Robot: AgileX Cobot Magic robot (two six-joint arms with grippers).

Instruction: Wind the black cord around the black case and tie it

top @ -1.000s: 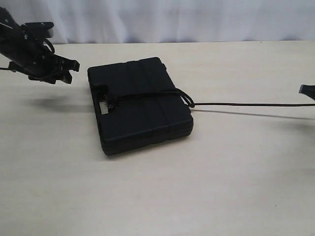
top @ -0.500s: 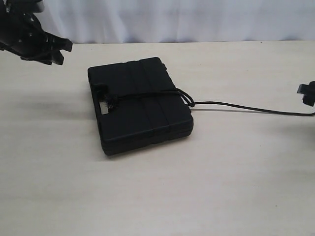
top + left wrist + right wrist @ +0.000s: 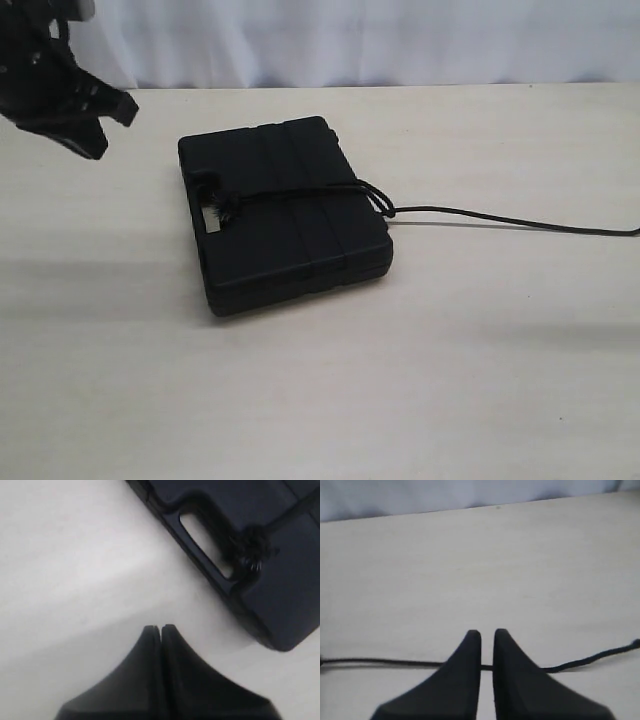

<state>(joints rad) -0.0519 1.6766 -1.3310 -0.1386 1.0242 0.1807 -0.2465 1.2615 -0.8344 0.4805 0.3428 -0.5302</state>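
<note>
Case (image 3: 285, 215) flat on table (image 3: 450, 380), cord (image 3: 500, 218) looped across it, tail slack toward right arm. Cord limp, light; grab free tail. Left gripper (image 3: 160, 628) closed, empty. Right gripper (image 3: 487, 632) nearly closed clear of cord, empty.

The exterior camera looks obliquely down over the table (image 3: 450, 380) from some way off. Each wrist camera looks along its claw. Close ahead of the left claw (image 3: 160, 628) lies the black case (image 3: 280, 580), and by the right claw (image 3: 487, 632) the black cord (image 3: 380, 661). The exterior view shares both.
</note>
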